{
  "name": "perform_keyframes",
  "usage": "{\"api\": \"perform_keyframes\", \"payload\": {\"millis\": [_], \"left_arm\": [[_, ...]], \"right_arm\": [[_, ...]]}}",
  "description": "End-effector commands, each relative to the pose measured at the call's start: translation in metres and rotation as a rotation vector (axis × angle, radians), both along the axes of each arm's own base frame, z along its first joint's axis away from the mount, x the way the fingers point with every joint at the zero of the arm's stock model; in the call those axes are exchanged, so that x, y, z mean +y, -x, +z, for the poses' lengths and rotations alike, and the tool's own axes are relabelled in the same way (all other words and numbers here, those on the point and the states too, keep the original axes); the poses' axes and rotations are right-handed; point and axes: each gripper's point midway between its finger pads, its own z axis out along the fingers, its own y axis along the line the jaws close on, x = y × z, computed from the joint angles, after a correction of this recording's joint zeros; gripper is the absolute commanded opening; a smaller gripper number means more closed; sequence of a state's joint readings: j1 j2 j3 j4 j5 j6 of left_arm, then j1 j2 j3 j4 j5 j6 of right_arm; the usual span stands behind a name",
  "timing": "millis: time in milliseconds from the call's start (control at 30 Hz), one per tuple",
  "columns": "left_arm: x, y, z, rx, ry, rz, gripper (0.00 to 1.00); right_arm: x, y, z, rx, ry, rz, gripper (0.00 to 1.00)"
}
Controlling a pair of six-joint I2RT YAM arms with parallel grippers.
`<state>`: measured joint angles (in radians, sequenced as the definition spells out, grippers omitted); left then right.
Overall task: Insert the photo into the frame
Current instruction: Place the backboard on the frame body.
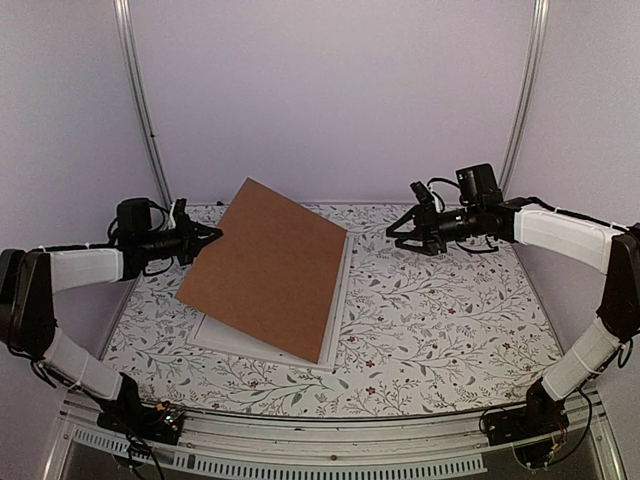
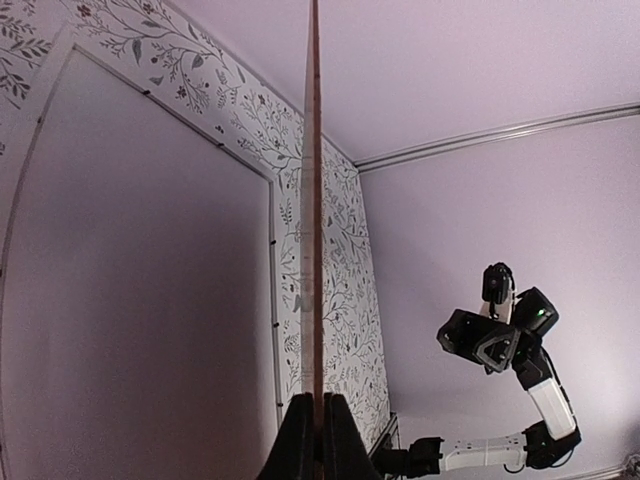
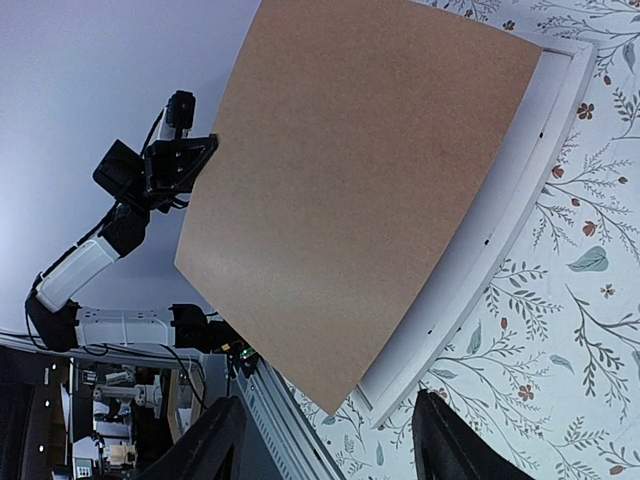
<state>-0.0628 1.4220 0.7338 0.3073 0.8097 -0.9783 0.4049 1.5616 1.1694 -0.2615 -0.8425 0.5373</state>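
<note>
Counted in the scene: two arms, two sets of fingers, one panel, one frame and one surface. The thin white rectangular picture frame (image 1: pixel 228 336) lay flat on the floral-patterned white surface (image 1: pixel 450 320), left of centre, with its long sides running away from the arm bases. Its narrow border showed along the near and right sides. Small dark tabs were spaced along the inner edge of the frame. In the left wrist view, the area inside the border read as a plain pale grey-lilac field. Whether that was the pane or a sheet lying in it could not be told. The brown rectangular hardboard panel (image 1: pixel 270 265) stood tilted over the frame, covering most of it in the top view. The left fingers (image 2: pixel 298 445) were clamped on the panel's raised left edge, one finger on each face. The panel's opposite edge lay low along the frame's right side; contact there could not be confirmed. The right fingers (image 3: pixel 212 450) were held apart with nothing between them. They hung above the far right of the surface, well apart from the panel. The surface to the right of the frame and along the near edge lay open, bounded by pale lilac walls.
</note>
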Motion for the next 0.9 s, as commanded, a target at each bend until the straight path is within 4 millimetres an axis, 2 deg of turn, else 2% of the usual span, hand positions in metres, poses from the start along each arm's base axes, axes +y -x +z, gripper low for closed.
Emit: {"api": "perform_keyframes", "payload": {"millis": [0, 867], "left_arm": [[-0.002, -0.007, 0.014, -0.090, 0.023, -0.032, 0.00], [-0.003, -0.023, -0.015, -0.049, 0.021, -0.008, 0.00]], "right_arm": [[0.000, -0.003, -0.006, -0.009, 0.004, 0.001, 0.60], [0.000, -0.003, -0.017, 0.008, 0.017, 0.004, 0.60]]}}
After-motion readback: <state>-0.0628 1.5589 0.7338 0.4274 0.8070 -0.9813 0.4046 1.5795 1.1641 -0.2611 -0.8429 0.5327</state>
